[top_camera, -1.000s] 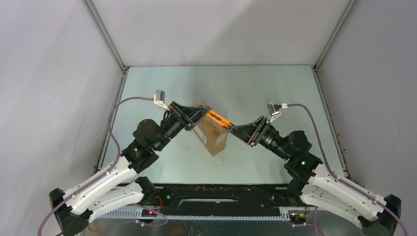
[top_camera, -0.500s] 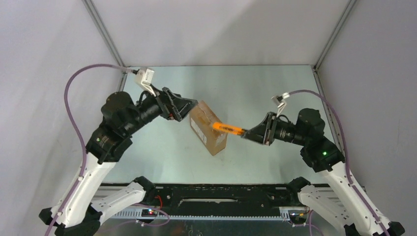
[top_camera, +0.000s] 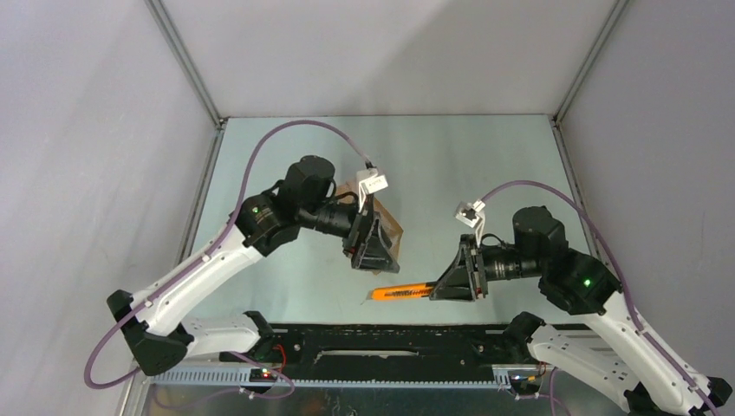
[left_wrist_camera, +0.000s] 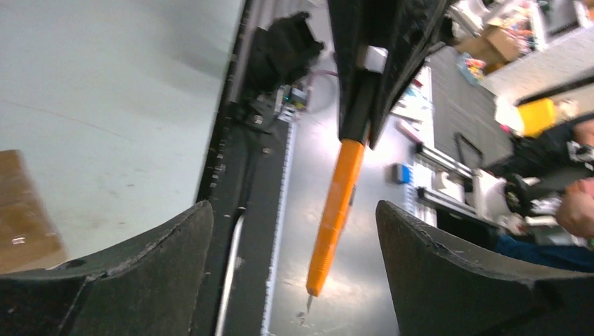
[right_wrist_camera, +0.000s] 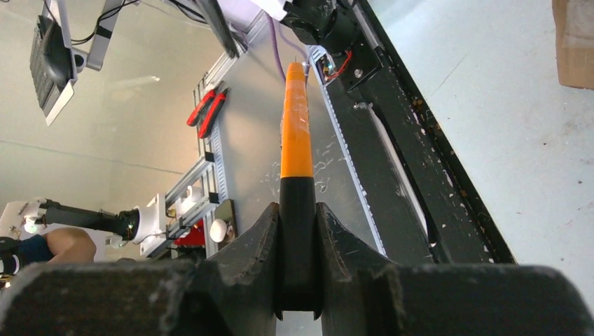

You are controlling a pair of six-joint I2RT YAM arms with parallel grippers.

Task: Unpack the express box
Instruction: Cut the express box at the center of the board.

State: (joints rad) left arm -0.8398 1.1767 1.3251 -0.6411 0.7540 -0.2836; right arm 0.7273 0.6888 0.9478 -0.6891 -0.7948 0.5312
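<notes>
The express box, brown cardboard, stands mid-table and is mostly hidden under my left gripper. That gripper hangs over the box's near side, its jaws wide open with nothing between them. A corner of the box shows at the lower left of the left wrist view. My right gripper is shut on the black handle of an orange utility knife, held level in front of the box with its tip pointing left. The right wrist view has the knife clamped between the fingers; the box edge sits top right.
A black rail runs along the table's near edge, just under the knife. Grey enclosure walls with metal posts close off the left, right and back. Purple cables loop above both arms.
My left arm swung from the box's left side to over it, and its gripper opened. My right arm drew the knife off the box toward the near edge.
</notes>
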